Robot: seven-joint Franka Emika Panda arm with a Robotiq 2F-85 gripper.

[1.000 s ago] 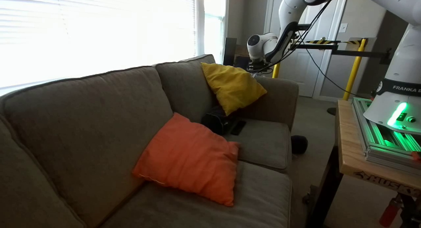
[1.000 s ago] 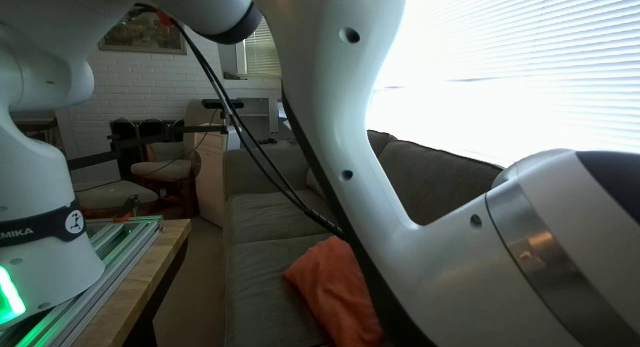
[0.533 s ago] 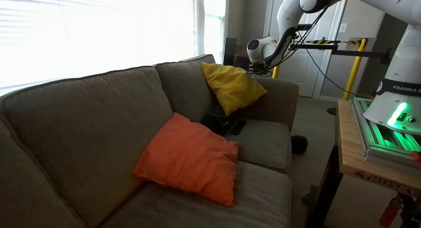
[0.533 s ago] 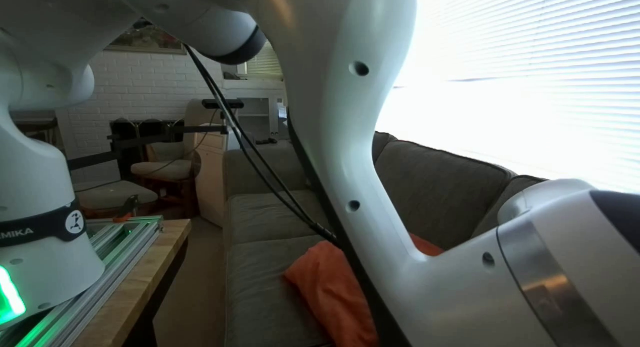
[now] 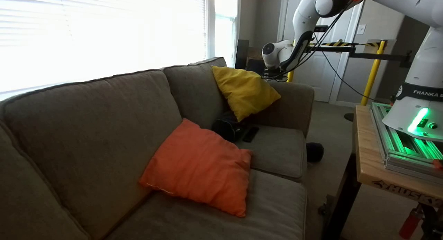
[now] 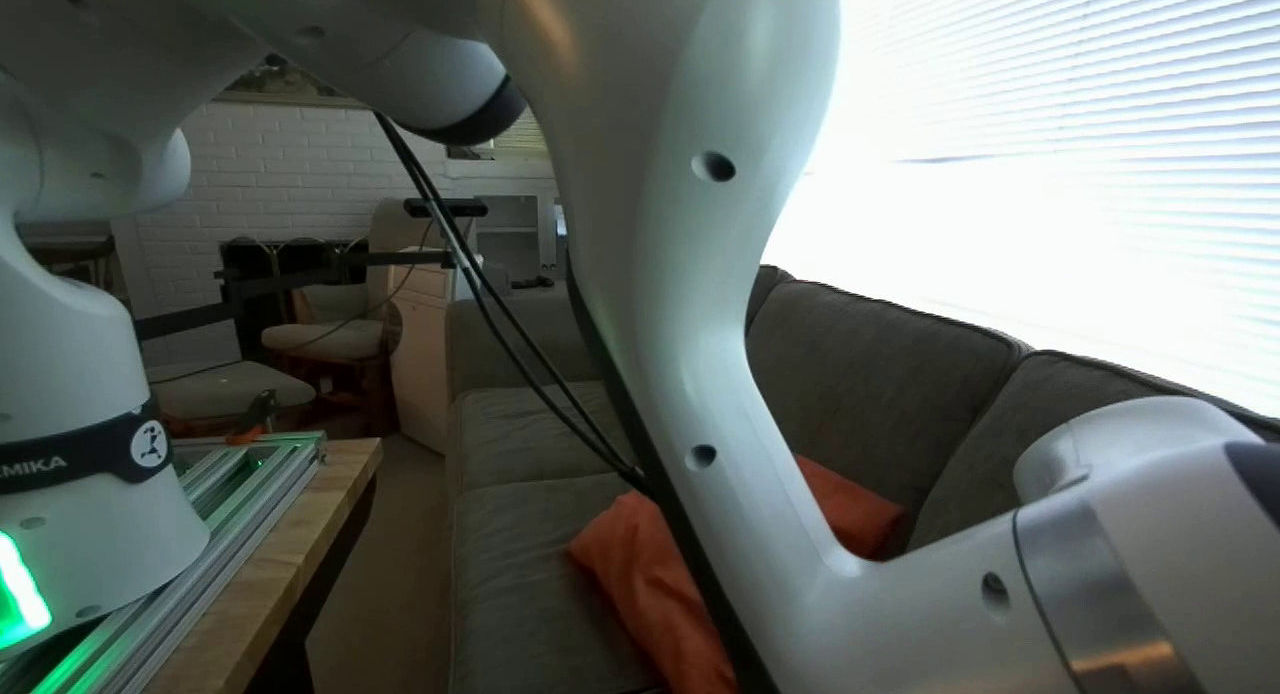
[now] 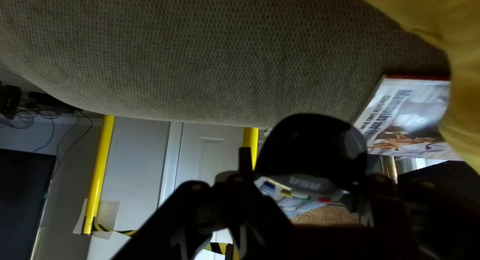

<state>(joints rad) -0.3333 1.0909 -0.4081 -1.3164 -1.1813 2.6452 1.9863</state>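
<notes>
A dark rounded object (image 7: 311,149) sits squarely between the fingers of the claw (image 7: 302,181), whose jaws stand partly apart and appear clamped on its sides. Its top is a smooth black dome with a faint sheen at the right edge; under that comes a grey band with letters too dim to read, and then a patch in blue, yellow and red that may or may not belong to it. In the wrist view, above the claw, spreads the sofa arm (image 7: 225,61), padded and round-edged, with a coarse grey-brown weave. To the claw's upper right lies a glossy printed book (image 7: 405,121), partly covered by the yellow cushion (image 7: 465,91) of soft, creased cloth. Left of the claw show a smooth yellow post (image 7: 99,174) and a panelled door (image 7: 208,151). In an exterior view the claw shows just over the top line of the sofa arm, beside the yellow cushion. Lower than the claw, a rounded black item (image 5: 226,127) and a flat black slab (image 5: 250,134) rest on the seat (image 5: 277,150). Well apart from the claw lies the orange cushion (image 5: 204,171), plump, four-cornered and wrinkled.
</notes>
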